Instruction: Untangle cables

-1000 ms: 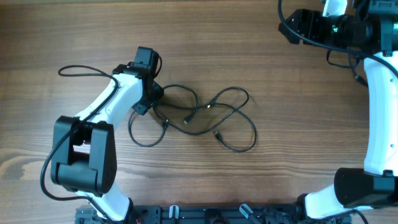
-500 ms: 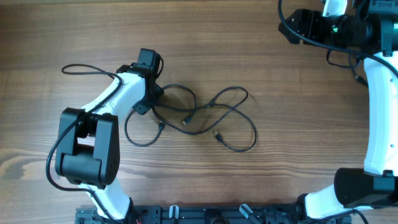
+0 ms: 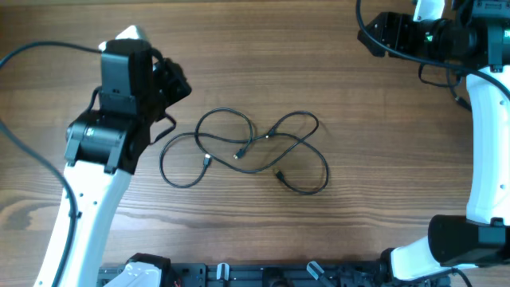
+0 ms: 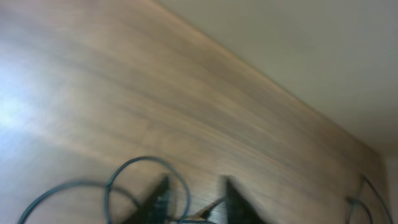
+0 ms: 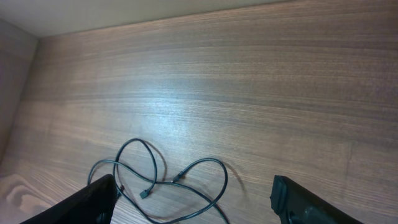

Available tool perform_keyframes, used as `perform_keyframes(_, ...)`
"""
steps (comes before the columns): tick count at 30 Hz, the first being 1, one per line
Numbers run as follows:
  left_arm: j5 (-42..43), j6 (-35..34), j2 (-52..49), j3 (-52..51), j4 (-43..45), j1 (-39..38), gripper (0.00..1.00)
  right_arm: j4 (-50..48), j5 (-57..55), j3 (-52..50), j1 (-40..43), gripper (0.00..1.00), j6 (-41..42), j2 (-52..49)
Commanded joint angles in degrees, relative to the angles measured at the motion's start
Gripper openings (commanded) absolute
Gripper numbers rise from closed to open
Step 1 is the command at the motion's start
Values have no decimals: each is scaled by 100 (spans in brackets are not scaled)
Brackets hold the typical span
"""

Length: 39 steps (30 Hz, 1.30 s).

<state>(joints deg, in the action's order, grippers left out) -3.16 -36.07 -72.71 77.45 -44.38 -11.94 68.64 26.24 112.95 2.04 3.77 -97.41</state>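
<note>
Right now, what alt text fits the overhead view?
Thin black cables lie in loose overlapping loops at the middle of a wooden table. The left end effector is up-left of them, not touching; the right end effector is far off, top right.

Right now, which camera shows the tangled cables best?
Overhead: the cables lie whole on the table, with every loop in frame. The left wrist view is blurred and catches only a few loops at its bottom edge. The right wrist view is sharp but cuts them off at the bottom.
</note>
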Motion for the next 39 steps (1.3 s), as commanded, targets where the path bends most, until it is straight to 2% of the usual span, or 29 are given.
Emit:
perform_keyframes(1, -699, -614, -385, -72, -470, 24, 49, 2, -96, -20, 0, 82, -74, -74)
perform_keyframes(5, -774, -1366, -1207, -72, -791, 24, 56, 11, -96, -20, 0, 82, -72, -74)
perform_keyframes(10, -785, -2470, -2415, -72, -824, 24, 51, 107, -101, -20, 0, 82, -79, -74)
perform_keyframes(14, -737, -2986, -3121, -72, -863, 24, 50, 109, -101, -20, 0, 83, -81, -74)
perform_keyframes(20, -739, -3602, -3676, -83, -909, 50, 54, 114, -103, -20, 0, 83, -85, -74)
perform_keyframes(23, -743, -4138, -3775, -313, -857, 61, 55, 111, -105, -20, 0, 83, -85, -74)
perform_keyframes(27, -741, -4159, -3779, -734, -343, 72, 55, 111, -103, -20, 0, 83, -98, -74)
perform_keyframes(31, -743, -4155, -3779, -1189, 398, 72, 50, 109, -103, -33, 0, 83, -96, -74)
perform_keyframes(33, -743, -4153, -3779, -1342, 592, 72, 44, 87, -103, -140, 0, 83, -96, -74)
perform_keyframes(35, -741, -4065, -3779, -1362, 603, 72, 4, 7, -101, -282, 0, 83, -81, -74)
perform_keyframes(36, -743, -4061, -3779, -1362, 601, 72, 4, -37, -98, -350, 0, 83, -76, -74)
perform_keyframes(39, -660, -2811, -3543, -1231, 584, 127, 4, -61, -98, -466, 0, 83, -76, -74)
